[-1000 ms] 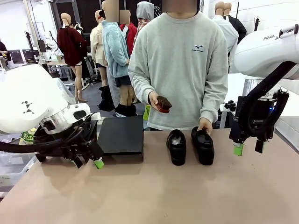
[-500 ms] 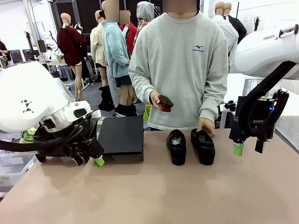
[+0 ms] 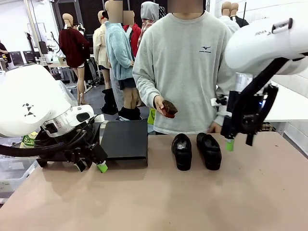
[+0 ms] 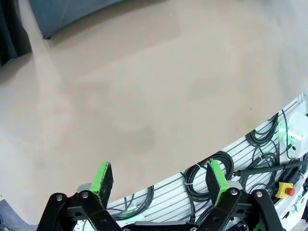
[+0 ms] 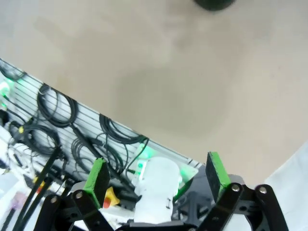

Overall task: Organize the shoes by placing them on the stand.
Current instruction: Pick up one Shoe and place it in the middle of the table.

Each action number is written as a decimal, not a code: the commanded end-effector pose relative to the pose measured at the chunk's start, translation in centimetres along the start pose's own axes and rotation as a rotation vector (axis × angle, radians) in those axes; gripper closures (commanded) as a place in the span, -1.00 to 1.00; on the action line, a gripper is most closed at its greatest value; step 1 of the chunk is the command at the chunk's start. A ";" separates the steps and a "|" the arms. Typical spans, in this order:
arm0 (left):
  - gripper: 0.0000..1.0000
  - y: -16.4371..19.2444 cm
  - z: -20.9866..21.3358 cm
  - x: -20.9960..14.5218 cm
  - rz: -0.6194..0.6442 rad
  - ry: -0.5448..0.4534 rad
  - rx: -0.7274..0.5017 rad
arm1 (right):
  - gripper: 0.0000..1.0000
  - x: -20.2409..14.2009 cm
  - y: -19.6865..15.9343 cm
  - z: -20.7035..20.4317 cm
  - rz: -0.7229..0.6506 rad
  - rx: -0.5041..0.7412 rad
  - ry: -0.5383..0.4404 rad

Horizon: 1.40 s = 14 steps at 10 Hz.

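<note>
White on my arms (image 3: pixel 29 101), black on my left gripper (image 3: pixel 91 167) and right gripper (image 3: pixel 239 143), bright green on the pads (image 4: pixel 103 177). The shoes (image 3: pixel 182 150) show glossy black, the stand (image 3: pixel 125 139) matte black, the table (image 3: pixel 192 202) pale tan. The person's sweatshirt (image 3: pixel 185 62) is light grey with a small dark logo; the small object (image 3: pixel 168 108) in their hand, dark brown and red.

Tan table (image 3: pixel 159 202); dark floor (image 3: pixel 95 100) behind; desk with monitors (image 3: pixel 19 57) far left.

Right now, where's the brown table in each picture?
Front view: table fills the bottom half, under two shoes.
Left wrist view: table spans the top, beyond the left gripper.
Right wrist view: table spans the top, beyond the right gripper.
Shared landmark: black cables at its edge, both wrist views.
</note>
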<state>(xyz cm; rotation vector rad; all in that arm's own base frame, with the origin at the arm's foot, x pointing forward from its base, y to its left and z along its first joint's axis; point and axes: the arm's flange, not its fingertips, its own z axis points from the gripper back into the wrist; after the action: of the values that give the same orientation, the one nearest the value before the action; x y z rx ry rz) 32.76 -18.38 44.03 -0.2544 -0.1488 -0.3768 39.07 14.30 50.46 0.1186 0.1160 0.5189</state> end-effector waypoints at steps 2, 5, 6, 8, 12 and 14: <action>-1.00 0.1 -0.1 -0.2 0.002 0.006 -0.009 | -1.00 6.0 1.6 0.4 0.034 -0.034 -0.098; -1.00 0.1 -0.1 -0.2 0.002 0.006 -0.009 | -1.00 15.3 4.4 -1.8 0.150 -0.034 -0.068; -1.00 0.1 -0.1 -0.2 0.002 0.006 -0.009 | -1.00 17.9 5.2 -2.7 0.146 -0.042 -0.057; -1.00 0.1 -0.1 -0.2 0.002 0.006 -0.009 | -1.00 22.4 6.2 -4.1 0.140 -0.002 -0.070; -1.00 0.1 -0.1 -0.2 0.002 0.006 -0.009 | -1.00 26.6 5.7 -7.6 0.069 0.069 -0.007; -1.00 0.1 -0.1 -0.2 0.002 0.006 -0.009 | -1.00 27.2 5.6 -8.8 0.031 0.072 0.020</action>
<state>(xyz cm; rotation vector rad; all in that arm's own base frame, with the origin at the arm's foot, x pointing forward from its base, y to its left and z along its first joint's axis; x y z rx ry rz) 32.76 -18.41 44.04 -0.2542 -0.1486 -0.3774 58.04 32.86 40.04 0.1991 0.1325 0.5782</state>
